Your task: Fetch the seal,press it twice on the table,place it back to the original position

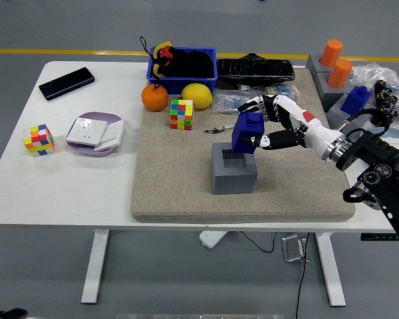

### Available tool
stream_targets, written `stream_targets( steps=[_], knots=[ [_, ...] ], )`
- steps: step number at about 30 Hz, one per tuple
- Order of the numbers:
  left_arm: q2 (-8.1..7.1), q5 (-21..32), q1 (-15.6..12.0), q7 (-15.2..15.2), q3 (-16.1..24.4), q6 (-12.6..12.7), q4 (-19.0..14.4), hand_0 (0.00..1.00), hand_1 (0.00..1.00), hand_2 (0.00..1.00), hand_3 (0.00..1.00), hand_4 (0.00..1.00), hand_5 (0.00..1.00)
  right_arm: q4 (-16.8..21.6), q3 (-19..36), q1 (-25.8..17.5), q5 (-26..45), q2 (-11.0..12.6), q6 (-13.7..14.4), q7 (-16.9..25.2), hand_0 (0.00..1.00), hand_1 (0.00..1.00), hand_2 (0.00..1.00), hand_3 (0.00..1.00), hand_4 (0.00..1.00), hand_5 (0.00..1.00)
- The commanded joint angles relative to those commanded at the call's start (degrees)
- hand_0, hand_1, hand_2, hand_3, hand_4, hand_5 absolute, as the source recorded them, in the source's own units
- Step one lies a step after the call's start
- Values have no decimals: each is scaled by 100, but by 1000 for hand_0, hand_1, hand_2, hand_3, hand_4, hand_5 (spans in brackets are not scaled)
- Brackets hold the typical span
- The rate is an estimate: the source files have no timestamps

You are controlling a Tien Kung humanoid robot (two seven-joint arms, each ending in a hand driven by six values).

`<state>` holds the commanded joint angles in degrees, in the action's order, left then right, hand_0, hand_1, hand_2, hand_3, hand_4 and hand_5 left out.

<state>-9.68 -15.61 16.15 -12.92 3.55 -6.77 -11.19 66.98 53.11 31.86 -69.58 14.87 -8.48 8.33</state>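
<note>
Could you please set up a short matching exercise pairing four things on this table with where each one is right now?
Things:
1. blue seal
2. black phone
3. orange
4. grey block

Places:
A. far left corner of the white table
B. on the mat, directly below the seal
C. held in the right robot hand above the grey block
D. at the mat's far left corner, beside the lemon

Pairs: 1-C, 2-A, 3-D, 4-B
</note>
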Motion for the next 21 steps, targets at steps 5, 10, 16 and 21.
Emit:
stream_targets(
  steps=[5, 10, 16, 21],
  knots=[
    [-3, -31, 2, -9, 19, -3, 1, 722, 692, 681, 750, 688, 256, -135, -224, 87, 88, -25, 1, 31, 502, 369, 393, 424, 708, 2],
    [-2, -57, 14, -11, 30, -4, 0, 722, 692, 681, 751, 688, 257, -310, -363, 146, 36, -55, 26, 59, 504, 370, 393, 425, 708, 2],
    [2, -79, 16, -15, 41, -10, -1, 722, 693, 681, 750, 689, 256, -501, -543, 231, 41, -113, 25, 86, 503, 370, 393, 425, 707, 2],
    [3, -79, 19, -11, 36, -11, -2, 722, 693, 682, 751, 688, 255, -600, -685, 304, 57, -141, 35, 102, 504, 369, 393, 425, 707, 2]
  ],
)
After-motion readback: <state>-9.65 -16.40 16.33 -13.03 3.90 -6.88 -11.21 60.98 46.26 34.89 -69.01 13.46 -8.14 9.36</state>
